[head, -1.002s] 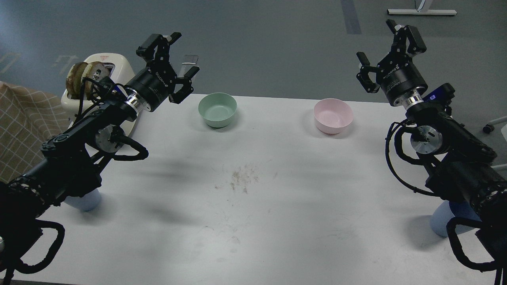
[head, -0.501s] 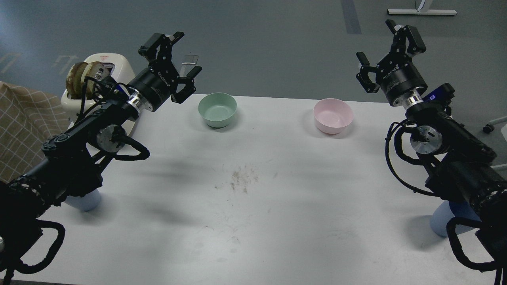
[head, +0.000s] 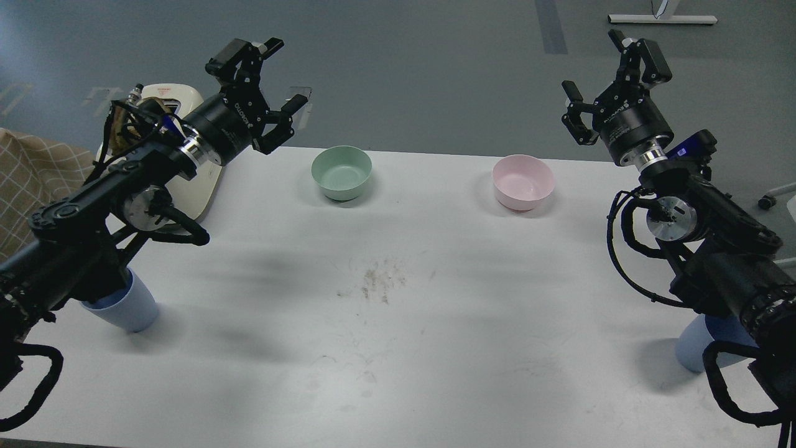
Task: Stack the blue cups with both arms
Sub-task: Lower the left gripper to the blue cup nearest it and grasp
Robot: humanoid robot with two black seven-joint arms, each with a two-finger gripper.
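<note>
Hidden parts: you see only part of each blue cup. The left blue cup [head: 124, 308] has its rim and upper wall covered by your left arm [head: 81, 242]; the right blue cup [head: 699, 345] shows only its lower wall and base below your right arm [head: 715, 249].
Toaster: the cream toaster [head: 186, 180] at the table's far left is largely masked by the left arm and its cables; what sits in its slots is too hidden to make out.
Cut off: a tan checked cloth [head: 28, 186] runs out of the left edge.
Left gripper [head: 264, 87]: raised over the table's far-left edge, fingers spread wide, nothing between them.
Right gripper [head: 612, 74]: raised beyond the table's far-right corner, fingers spread wide, nothing held.
Left cup versus gripper: the cup stands near the table's left front, well apart from the left gripper and under that arm's thick part.
Right cup versus gripper: the cup stands at the right front, well apart from the right gripper.
Between: a mint-green bowl [head: 341, 172] and a pink bowl [head: 523, 181] sit near the far edge of the white table [head: 398, 348].
</note>
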